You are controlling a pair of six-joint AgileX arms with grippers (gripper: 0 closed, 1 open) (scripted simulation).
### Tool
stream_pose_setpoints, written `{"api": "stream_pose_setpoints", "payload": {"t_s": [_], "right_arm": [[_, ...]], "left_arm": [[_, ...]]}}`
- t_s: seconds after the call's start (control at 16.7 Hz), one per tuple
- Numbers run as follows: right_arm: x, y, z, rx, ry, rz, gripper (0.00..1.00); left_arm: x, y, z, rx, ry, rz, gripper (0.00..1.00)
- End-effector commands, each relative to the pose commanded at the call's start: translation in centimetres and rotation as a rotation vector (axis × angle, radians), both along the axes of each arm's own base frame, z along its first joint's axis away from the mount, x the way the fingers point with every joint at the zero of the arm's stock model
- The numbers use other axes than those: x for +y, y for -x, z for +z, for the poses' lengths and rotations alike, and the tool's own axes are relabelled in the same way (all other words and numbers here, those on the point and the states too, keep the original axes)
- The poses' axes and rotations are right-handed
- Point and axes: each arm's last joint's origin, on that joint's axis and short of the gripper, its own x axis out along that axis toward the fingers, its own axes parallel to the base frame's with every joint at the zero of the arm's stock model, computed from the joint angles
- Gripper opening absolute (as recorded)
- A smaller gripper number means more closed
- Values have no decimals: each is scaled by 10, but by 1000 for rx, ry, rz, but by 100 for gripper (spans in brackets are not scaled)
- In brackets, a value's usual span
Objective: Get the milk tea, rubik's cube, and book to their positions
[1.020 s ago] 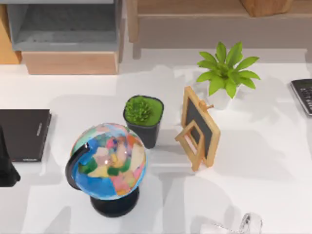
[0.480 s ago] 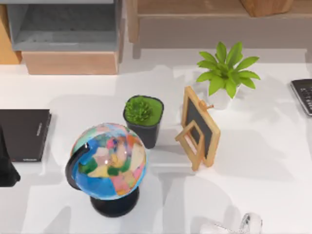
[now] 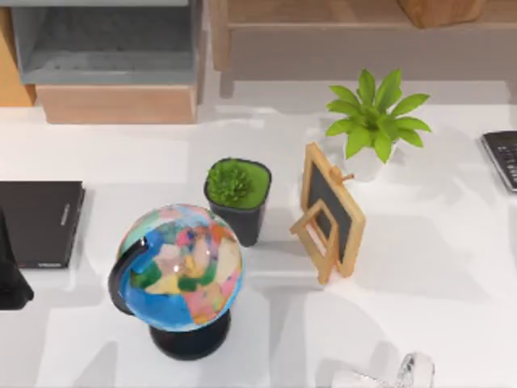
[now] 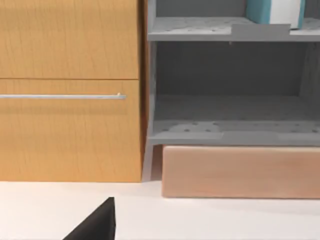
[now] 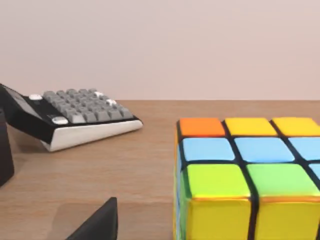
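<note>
The rubik's cube (image 5: 245, 180) rests on a wooden surface close in front of the right wrist camera, with orange, yellow, blue and green squares facing it. One dark fingertip (image 5: 97, 222) of my right gripper pokes in beside the cube, apart from it. The book (image 4: 274, 10), teal with white page edges, stands on the upper grey shelf of the cabinet (image 4: 70, 100). A dark fingertip (image 4: 95, 226) of my left gripper shows low above the white table in front of that cabinet. Part of my left arm (image 3: 8, 279) sits at the table's left edge. The milk tea is out of view.
A globe (image 3: 179, 267), a black plant pot (image 3: 238, 194), a small chalkboard easel (image 3: 329, 212) and a leafy plant (image 3: 376, 121) crowd the table's middle. A thin black book (image 3: 36, 222) lies at the left, a calculator (image 3: 502, 158) at the right edge. A pale glassy shape (image 3: 414, 370) shows at the bottom edge.
</note>
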Motion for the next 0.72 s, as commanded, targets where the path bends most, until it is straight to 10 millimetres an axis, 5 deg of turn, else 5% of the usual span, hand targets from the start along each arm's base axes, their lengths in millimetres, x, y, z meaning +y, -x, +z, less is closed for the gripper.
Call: {"api": "stream_pose_setpoints", "payload": {"t_s": [0.42,0.72], "right_arm": [[3,6,-1,3,1,6,100],[21,55,6,6,5,7,100]], "left_arm": [[0,0,0,0,0,0,100],[0,0,0,0,0,0,100]]}}
